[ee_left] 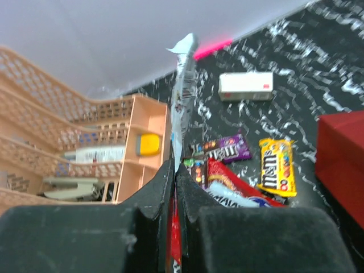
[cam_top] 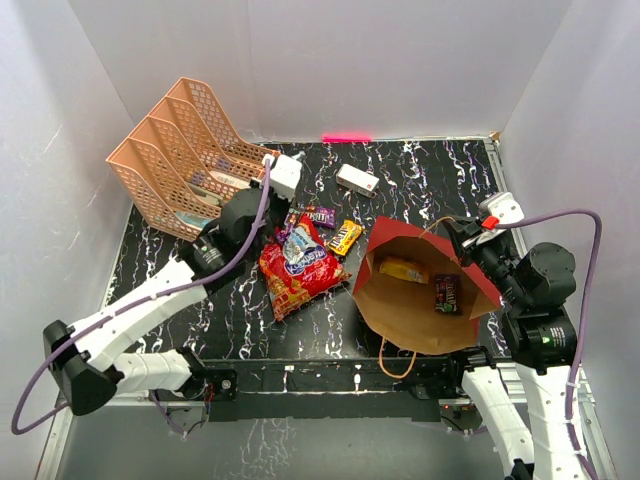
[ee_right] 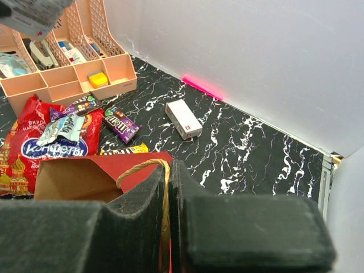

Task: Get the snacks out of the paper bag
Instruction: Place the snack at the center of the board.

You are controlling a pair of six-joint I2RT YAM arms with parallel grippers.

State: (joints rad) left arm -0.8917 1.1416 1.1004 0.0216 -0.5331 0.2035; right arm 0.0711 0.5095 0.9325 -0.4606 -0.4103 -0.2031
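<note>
The paper bag (cam_top: pixel 425 315) lies open on the right of the table, with a yellow packet (cam_top: pixel 403 268) and a brown packet (cam_top: pixel 447 292) inside. My right gripper (cam_top: pixel 462 235) is shut on its cord handle (ee_right: pixel 139 168) at the far rim. The red chip bag (cam_top: pixel 300 278) lies left of it, with a white-blue packet (ee_right: pixel 65 128) on top. Purple (cam_top: pixel 320 215) and yellow (cam_top: pixel 344 237) packets lie beside it. My left gripper (ee_left: pixel 175 165) is shut on a thin white-blue packet (ee_left: pixel 183 85) that stands edge-on out of the jaws, high above the table.
A peach mesh file rack (cam_top: pixel 180 160) stands at the back left, close behind my left wrist. A small white box (cam_top: pixel 357 180) lies near the back wall. White walls close in the table on three sides.
</note>
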